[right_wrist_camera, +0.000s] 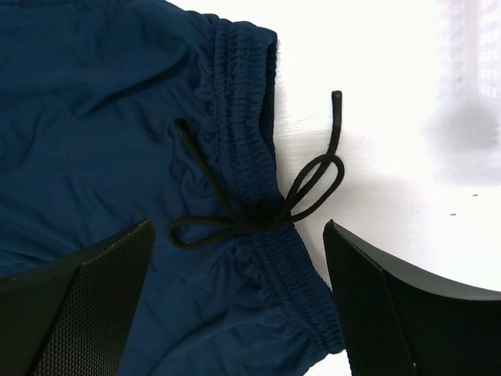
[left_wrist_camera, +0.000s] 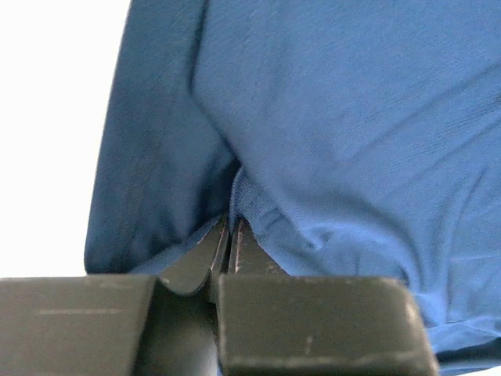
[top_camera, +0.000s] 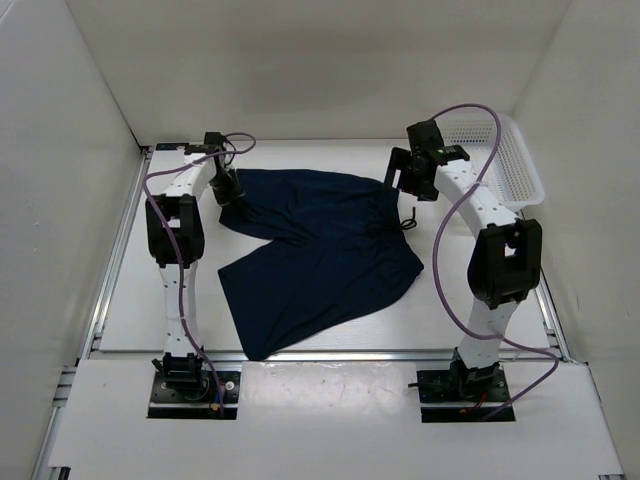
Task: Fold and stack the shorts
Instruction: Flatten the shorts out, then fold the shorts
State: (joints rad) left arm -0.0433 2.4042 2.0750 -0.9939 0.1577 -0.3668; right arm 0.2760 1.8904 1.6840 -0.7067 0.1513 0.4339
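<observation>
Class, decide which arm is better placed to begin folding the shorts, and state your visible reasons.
Left: the left claw is shut on the shorts; the right claw hangs open above the waistband, gripping nothing.

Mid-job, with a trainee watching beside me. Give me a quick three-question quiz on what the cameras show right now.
1. True or false: the left gripper is shut on the shorts.
2. The right gripper is: A) shut on fabric; B) open over the waistband and drawstring; C) out of view.
3. Fill in: the white mesh basket stands at the table's far ____ corner.
Key: 1 true; 2 B; 3 right.
</observation>
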